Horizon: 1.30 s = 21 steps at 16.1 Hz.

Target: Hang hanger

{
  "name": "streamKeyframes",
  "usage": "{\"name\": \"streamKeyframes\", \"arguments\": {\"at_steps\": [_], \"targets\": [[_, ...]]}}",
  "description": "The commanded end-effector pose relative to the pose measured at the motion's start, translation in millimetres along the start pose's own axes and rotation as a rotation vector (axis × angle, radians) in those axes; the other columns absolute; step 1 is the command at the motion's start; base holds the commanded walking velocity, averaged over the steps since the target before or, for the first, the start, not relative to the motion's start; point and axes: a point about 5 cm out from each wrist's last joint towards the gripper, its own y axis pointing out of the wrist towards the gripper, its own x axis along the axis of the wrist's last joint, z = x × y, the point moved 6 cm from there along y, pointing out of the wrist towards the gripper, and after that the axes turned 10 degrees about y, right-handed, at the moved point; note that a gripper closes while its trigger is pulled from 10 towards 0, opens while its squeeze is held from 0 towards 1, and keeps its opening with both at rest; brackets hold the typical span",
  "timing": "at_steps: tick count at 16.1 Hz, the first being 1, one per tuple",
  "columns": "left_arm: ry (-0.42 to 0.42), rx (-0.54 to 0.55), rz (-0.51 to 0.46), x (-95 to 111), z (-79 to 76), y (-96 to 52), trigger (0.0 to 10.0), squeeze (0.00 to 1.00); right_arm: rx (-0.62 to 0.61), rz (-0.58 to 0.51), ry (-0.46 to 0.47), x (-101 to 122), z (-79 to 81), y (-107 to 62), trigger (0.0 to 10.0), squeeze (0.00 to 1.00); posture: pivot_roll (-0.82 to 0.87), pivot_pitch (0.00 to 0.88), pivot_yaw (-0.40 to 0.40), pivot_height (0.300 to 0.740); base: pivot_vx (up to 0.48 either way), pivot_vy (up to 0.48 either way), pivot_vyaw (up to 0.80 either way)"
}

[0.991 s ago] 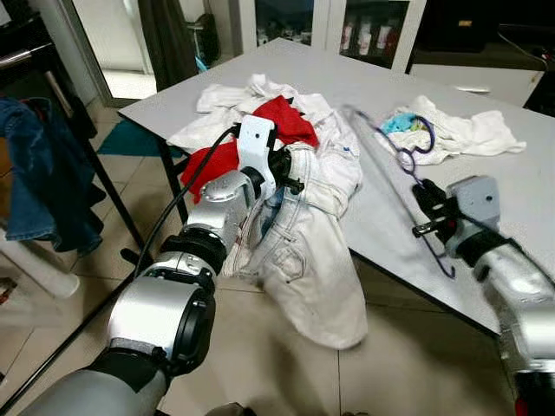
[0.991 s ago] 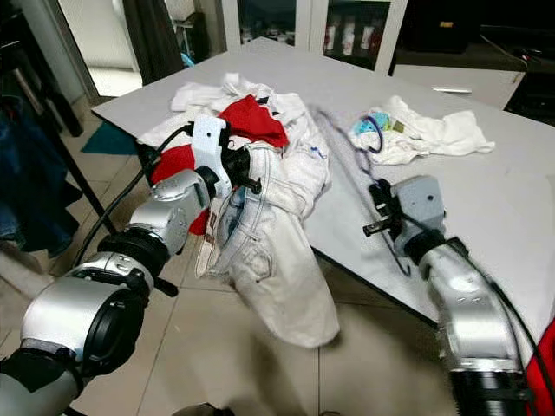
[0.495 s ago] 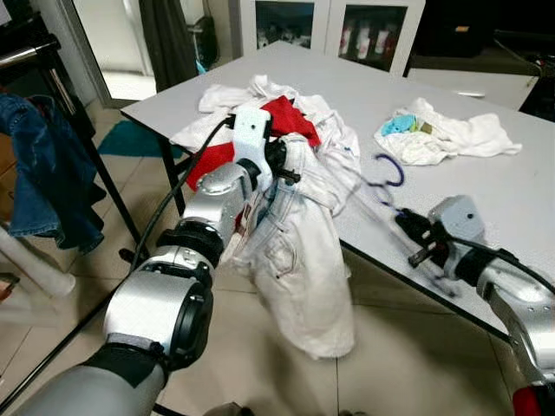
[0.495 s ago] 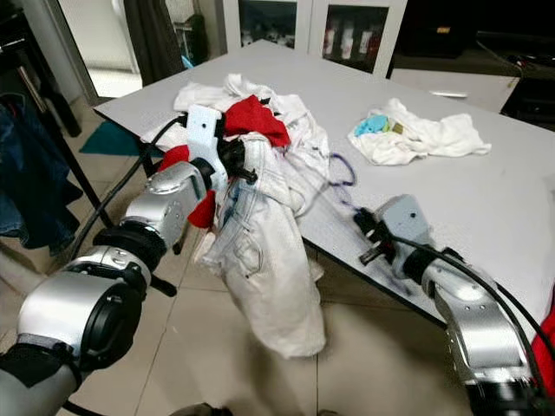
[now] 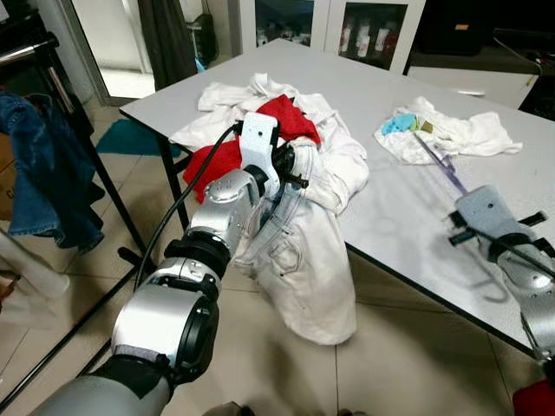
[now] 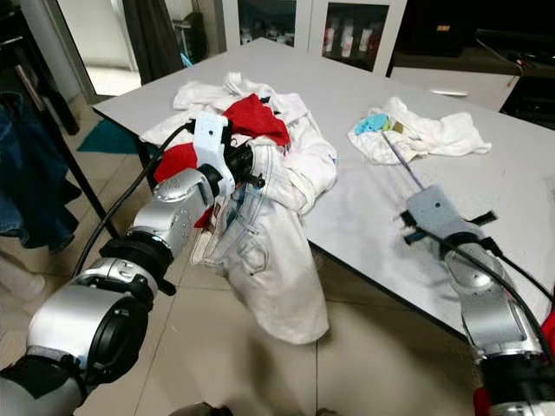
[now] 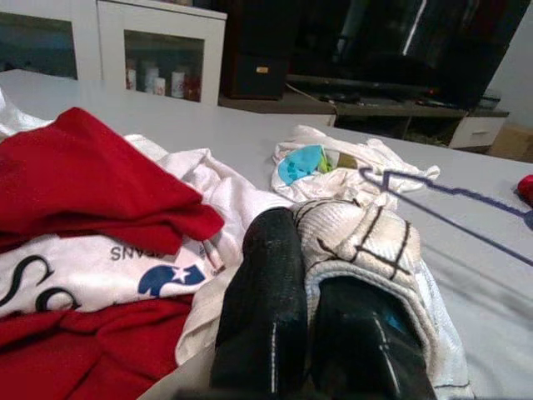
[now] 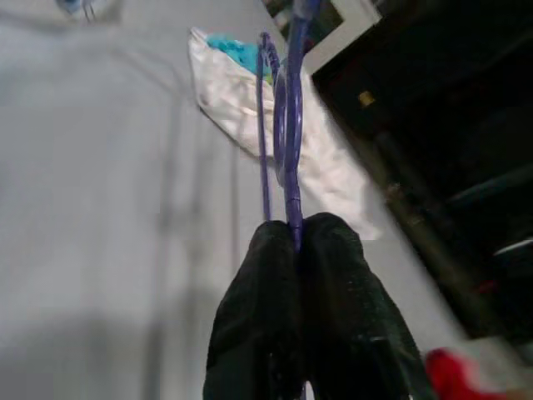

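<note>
Hanger (image 8: pixel 283 125) has swung from the jeans (image 5: pixel 303 260) toward the far pile, pinched in the right gripper (image 8: pixel 300 242); left gripper (image 7: pixel 321 283) clamps jeans, insertion undone.

Head stereo pair looks forward and down from above both silver arms onto the grey rectangular table (image 5: pixel 408 208) and tiled floor; both eyes share the heap of white and red clothes (image 6: pixel 277 147); left wrist camera sits close behind its black fingers (image 7: pixel 275 308), facing across that table toward dark cabinets; right wrist camera looks along its fingers (image 8: pixel 333 325) up the thin purple wire hanger (image 8: pixel 287 125).
</note>
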Motion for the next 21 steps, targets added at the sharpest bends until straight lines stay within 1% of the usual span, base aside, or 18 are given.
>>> {"name": "streamKeyframes", "arguments": {"at_steps": [1, 2, 3, 4, 5, 6, 7, 8, 9, 21], "targets": [[0.009, 0.002, -0.052, 15, -0.2, 2.2, 10.0, 0.0, 0.016, -0.017, -0.07, 2, 7.8, 1.8, 10.0, 0.0, -0.13, 0.0, 0.028, 0.74, 0.0, 0.0, 0.0], [0.008, 0.004, -0.055, 16, 0.1, 1.9, 10.0, 0.0, 0.047, -0.023, -0.058, 2, 18.7, 0.2, 10.0, 0.0, -0.12, 0.0, 0.026, 0.74, 0.0, 0.0, 0.0], [0.007, 0.005, -0.058, 17, 0.3, 1.7, 10.0, 0.0, 0.089, -0.034, -0.092, 1, 31.7, -2.6, 10.0, 0.0, -0.12, 0.0, 0.026, 0.74, 0.0, 0.0, 0.0], [0.006, 0.005, -0.06, 17, 0.2, 1.7, 10.0, 0.0, 0.122, -0.03, -0.103, -2, 41.5, -5.1, 10.0, 0.09, -0.12, 0.0, 0.026, 0.74, 0.0, 0.0, 0.0], [0.006, 0.004, -0.061, 18, -0.2, 1.7, 10.0, 0.0, 0.135, -0.025, -0.098, -6, 47.1, -6.4, 10.0, 1.0, -0.12, 0.0, 0.026, 0.74, 0.0, 0.0, 0.0], [0.005, 0.002, -0.061, 18, -1.2, 2.0, 10.0, 0.0, 0.174, -0.006, -0.067, -10, 56.1, -8.6, 10.0, 1.0, -0.12, 0.0, 0.026, 0.74, 0.0, 0.0, 0.0], [0.005, -0.001, -0.063, 19, -2.3, 2.5, 10.0, 0.0, 0.195, 0.002, -0.032, -12, 60.3, -9.9, 10.0, 1.0, -0.12, 0.0, 0.026, 0.74, 0.0, 0.0, 0.0], [0.005, -0.003, -0.063, 19, -2.8, 2.7, 10.0, 0.0, 0.204, -0.005, 0.009, -9, 60.2, -9.9, 10.0, 1.0, -0.14, 0.0, 0.031, 0.74, 0.0, 0.0, 0.0], [0.006, -0.004, -0.063, 20, -2.9, 2.7, 10.0, 0.0, 0.209, -0.01, 0.023, -7, 59.5, -9.8, 10.0, 1.0, -0.14, 0.0, 0.031, 0.74, 0.0, 0.0, 0.0], [0.006, -0.004, -0.063, 20, -2.9, 2.7, 10.0, 0.0, 0.209, -0.01, 0.023, -7, 59.5, -9.8, 10.0, 1.0, -0.14, 0.0, 0.031, 0.74, 0.0, 0.0, 0.0]]}}
